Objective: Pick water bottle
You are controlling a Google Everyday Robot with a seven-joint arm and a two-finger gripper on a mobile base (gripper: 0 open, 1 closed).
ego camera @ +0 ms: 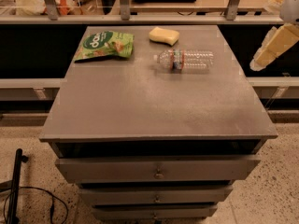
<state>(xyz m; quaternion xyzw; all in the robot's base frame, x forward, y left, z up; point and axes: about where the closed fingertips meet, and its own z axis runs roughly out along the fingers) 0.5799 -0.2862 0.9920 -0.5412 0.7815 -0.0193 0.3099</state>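
The water bottle (184, 60) is clear ribbed plastic with a red-and-blue label band. It lies on its side at the back right of the grey cabinet top (154, 101), cap pointing left. My gripper (273, 45) hangs in the air at the right edge of the view, beyond the cabinet's right side. It is to the right of the bottle and not touching it.
A green snack bag (105, 45) lies at the back left of the top. A yellow sponge (164, 35) lies behind the bottle. The cabinet has several drawers (159, 169) in front. A counter with metal posts (140, 17) runs behind. A black stand and cable (16, 185) are on the floor at left.
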